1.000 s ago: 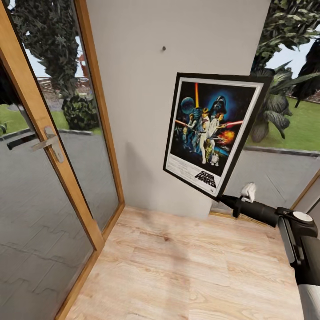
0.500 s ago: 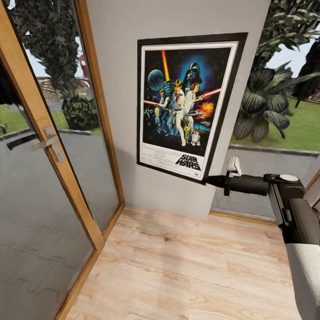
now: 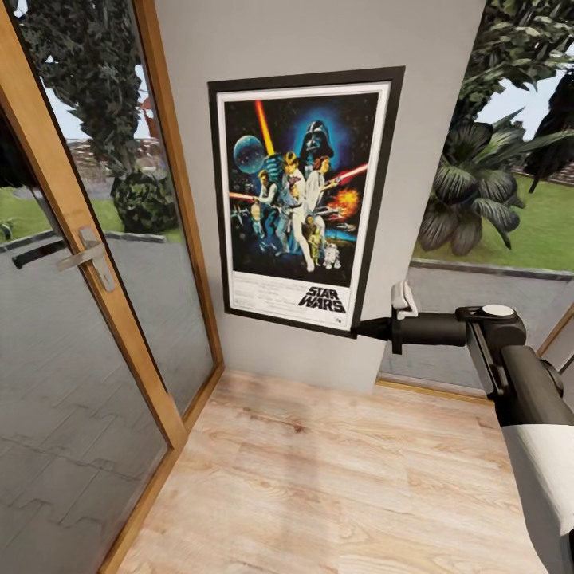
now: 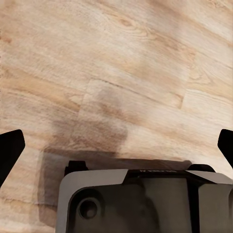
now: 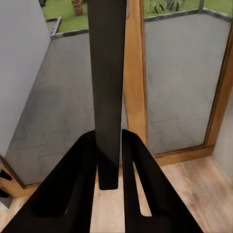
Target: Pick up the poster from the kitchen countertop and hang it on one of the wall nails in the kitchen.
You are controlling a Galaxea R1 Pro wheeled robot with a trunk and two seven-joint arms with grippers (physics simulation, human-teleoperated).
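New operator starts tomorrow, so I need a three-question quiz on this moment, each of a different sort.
1. True or false: the right pincer grips the poster at its lower corner.
2. The poster is: A) flat on the floor, B) upright against the grey wall, C) leaning on the glass door.
3. Fill in: the left wrist view looks down on a wooden ____.

Key: 1 true; 2 B; 3 floor.

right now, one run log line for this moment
phase: hanging | right end effector: shut on poster lower corner | poster: upright against grey wall | left end effector: open over floor
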